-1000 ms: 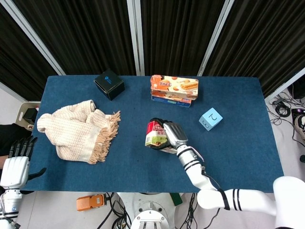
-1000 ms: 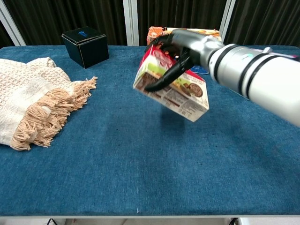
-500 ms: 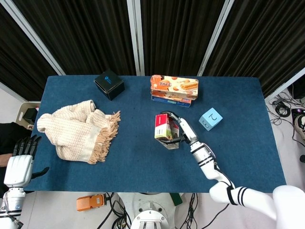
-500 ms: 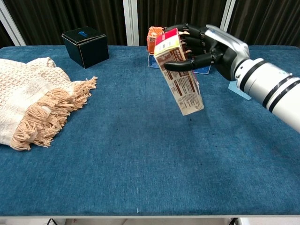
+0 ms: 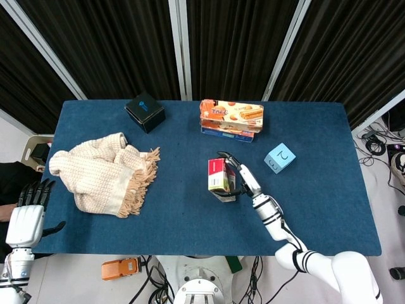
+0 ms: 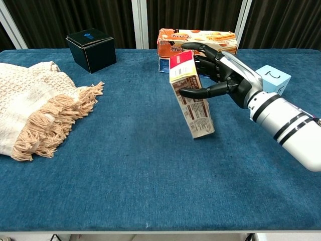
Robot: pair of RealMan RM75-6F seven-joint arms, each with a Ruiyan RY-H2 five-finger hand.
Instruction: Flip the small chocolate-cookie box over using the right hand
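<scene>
Fingers (image 6: pixel 196 92) of the right hand (image 6: pixel 220 73) grip the small chocolate-cookie box (image 6: pixel 191 95), a tall carton with red top end and brown printed side, leaning on its lower end on the surface (image 6: pixel 125 170).

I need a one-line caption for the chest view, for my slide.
Right hand holds the small chocolate-cookie box tilted on its end on the blue table, mid-flip.

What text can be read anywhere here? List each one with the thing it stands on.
"2": on the light blue cube, clear in both views.
Brand name on the orange biscuit box: too blurred to read.
Print and white label on the small chocolate-cookie box, held by the right hand: too small to read.
Blue logo on the black box: a mark, no legible letters.
</scene>
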